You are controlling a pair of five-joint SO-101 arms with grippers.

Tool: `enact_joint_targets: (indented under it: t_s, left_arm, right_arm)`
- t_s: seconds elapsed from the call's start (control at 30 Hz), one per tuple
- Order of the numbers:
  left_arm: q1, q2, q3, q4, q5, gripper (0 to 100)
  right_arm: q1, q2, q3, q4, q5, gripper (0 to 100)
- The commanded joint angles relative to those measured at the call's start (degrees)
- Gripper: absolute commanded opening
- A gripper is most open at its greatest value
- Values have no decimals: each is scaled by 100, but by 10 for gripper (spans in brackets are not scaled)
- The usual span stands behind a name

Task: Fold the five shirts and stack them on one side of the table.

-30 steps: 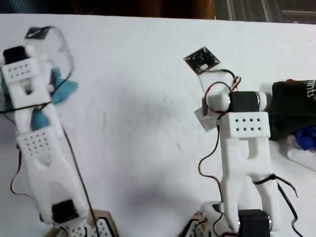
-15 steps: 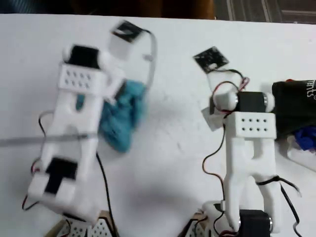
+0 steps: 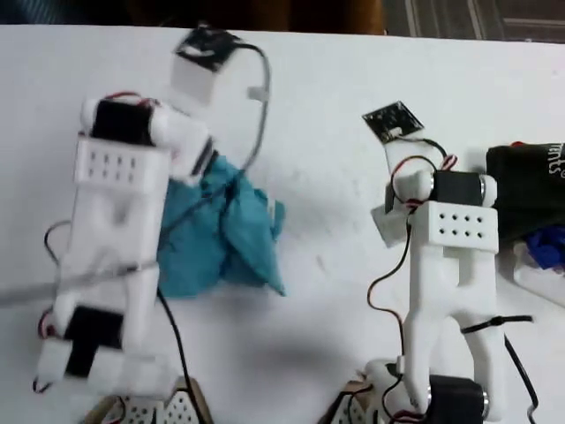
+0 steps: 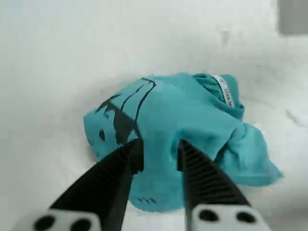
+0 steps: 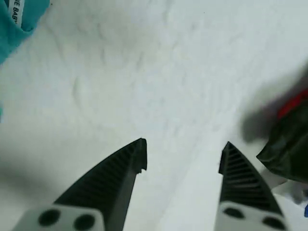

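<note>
A crumpled teal shirt (image 3: 225, 234) with a black print lies on the white table (image 3: 318, 79), left of centre. My left gripper (image 3: 199, 168) hangs at the shirt's far edge. In the left wrist view the teal shirt (image 4: 183, 125) lies just under the left gripper (image 4: 159, 154), which is open with flat cloth showing in the gap between its fingers. My right gripper (image 5: 183, 149) stands open over bare table, and in the high view the right gripper (image 3: 387, 219) sits to the right of the teal shirt. A corner of the teal shirt (image 5: 19, 19) shows in the right wrist view.
A black shirt (image 3: 525, 199) with a bit of red lies at the right edge, with blue cloth (image 3: 549, 247) beside it. The same black shirt (image 5: 288, 139) lies close to the right gripper. Both arm bases stand at the near edge.
The left arm swung from the far left edge toward the centre, bringing the teal shirt, which now lies crumpled on the table. The right arm shifted slightly right.
</note>
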Motion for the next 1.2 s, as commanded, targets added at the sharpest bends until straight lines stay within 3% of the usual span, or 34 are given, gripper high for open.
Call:
enact_joint_targets:
  t_s: [0.0, 0.13, 0.27, 0.4, 0.57, 0.77, 0.97, 1.13, 1.17]
  left_arm:
    - [-536, 756, -145, -264, 404, 282]
    - [-985, 1108, -989, 132, 422, 255]
    - [-1741, 1125, -1763, 703, 404, 256]
    - [-2699, 967, -1314, 703, -193, 256]
    - [-3763, 686, 57, 695, -774, 254]
    - [-4475, 290, 1569, 677, -1240, 133]
    - [-4536, 88, 2273, 668, -1442, 59]
    - [-4536, 70, 2290, 668, -1442, 58]
    - [-4536, 70, 2290, 668, -1442, 58]
  right_arm:
    - [-22, -163, -26, -84, -44, 247]
    - [-330, -154, -18, -101, -44, 247]
    - [-1086, -154, -18, -321, -44, 247]
    - [-2167, -119, 18, -866, -35, 247]
    - [-3029, 620, 536, -2387, -26, 247]
    - [-3204, 2422, 237, -3178, -26, 247]
    - [-3169, 3934, -800, -3143, -26, 234]
    - [-3152, 4611, -1741, -2659, -26, 2]
    - [-3108, 4664, -1899, -2545, -26, 33]
